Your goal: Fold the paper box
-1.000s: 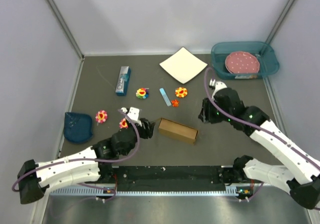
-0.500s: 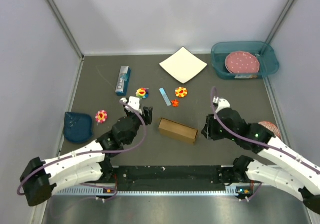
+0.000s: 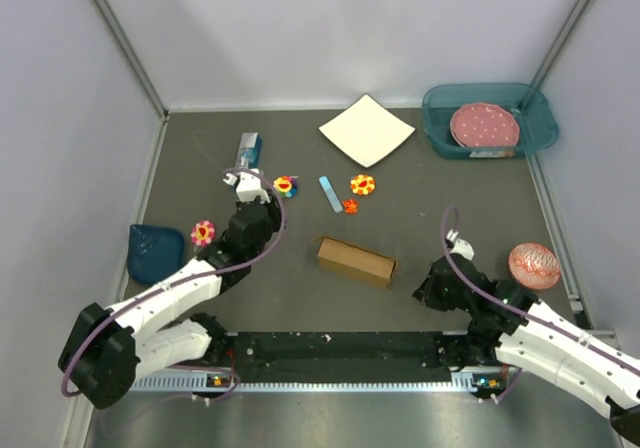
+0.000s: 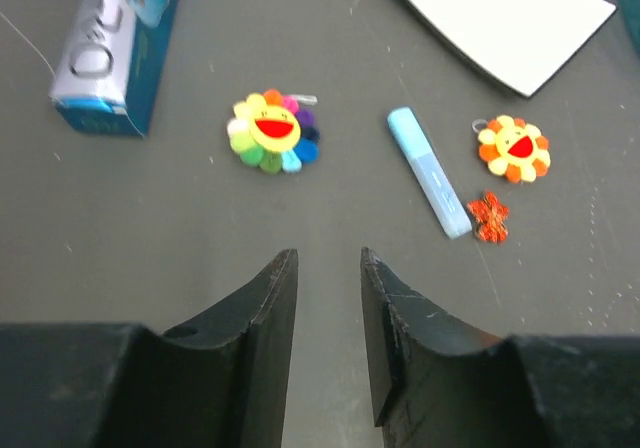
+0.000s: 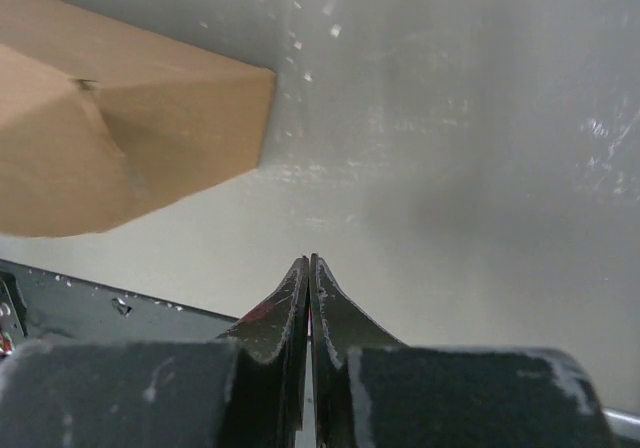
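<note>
Paper box (image 3: 356,261), folded into a flat brown block, lies on the counter (image 3: 190,183) between the two pincers, touching neither. Far beyond the right pincer (image 5: 308,260), whose fingers are pressed together on nothing, a teal bin (image 3: 433,128) holds a pink dotted plate (image 3: 484,125). A white square sheet (image 3: 366,129) lies ahead and right of the left pincer (image 4: 327,258), whose fingers stand slightly apart with nothing between them. A dark blue dish (image 3: 156,253) sits behind it to the left. Off to the right pincer's right rests a pink ball (image 3: 534,265). Ahead of the left pincer are a blue carton (image 4: 115,48) on the left, a rainbow flower (image 4: 272,131) nearest, and a light blue marker (image 4: 428,171) on the right.
</note>
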{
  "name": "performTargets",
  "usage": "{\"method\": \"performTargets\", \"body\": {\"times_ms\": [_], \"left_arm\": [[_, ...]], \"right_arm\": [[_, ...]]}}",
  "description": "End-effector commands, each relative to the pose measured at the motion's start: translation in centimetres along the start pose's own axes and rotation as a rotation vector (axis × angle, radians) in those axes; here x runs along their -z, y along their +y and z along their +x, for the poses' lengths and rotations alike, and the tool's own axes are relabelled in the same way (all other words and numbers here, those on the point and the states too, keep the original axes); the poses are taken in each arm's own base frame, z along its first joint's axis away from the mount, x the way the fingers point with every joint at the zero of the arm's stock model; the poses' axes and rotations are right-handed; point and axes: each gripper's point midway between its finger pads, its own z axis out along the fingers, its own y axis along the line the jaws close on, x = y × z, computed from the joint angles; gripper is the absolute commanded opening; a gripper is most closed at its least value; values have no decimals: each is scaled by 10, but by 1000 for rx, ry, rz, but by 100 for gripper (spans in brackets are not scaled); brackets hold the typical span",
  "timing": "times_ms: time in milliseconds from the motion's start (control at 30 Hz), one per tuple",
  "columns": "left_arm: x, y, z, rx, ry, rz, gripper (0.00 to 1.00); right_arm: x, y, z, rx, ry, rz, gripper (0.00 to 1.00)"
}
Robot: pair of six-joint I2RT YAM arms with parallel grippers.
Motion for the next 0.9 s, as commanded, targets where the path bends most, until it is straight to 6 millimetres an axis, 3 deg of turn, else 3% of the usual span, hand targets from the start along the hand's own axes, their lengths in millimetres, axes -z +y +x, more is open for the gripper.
{"method": "performTargets", "body": {"times_ms": [0, 33, 100, 133, 200, 500, 633, 867], "left_arm": [[6, -15, 31, 194, 149, 99, 36], [9, -11, 44, 209, 173, 106, 36], [14, -22, 43, 292, 169, 172, 35], [17, -20, 55, 305, 182, 187, 35], [18, -28, 53, 362, 159, 234, 36], [16, -37, 101, 433, 305, 271, 35], [12, -41, 108, 417, 346, 276, 34], [12, -36, 110, 406, 344, 256, 34]], "right_arm": [[-12, 20, 2, -182, -24, -118, 0], [-18, 25, 2, -223, -32, -149, 0], [-21, 34, 0, -253, -47, -204, 0], [-23, 40, -5, -286, -70, -246, 0], [-27, 41, -10, -316, -104, -256, 0], [-46, 42, -5, -417, -93, -269, 0], [-50, 43, 7, -442, -37, -287, 0], [-53, 43, 12, -465, -26, -314, 0]]}}
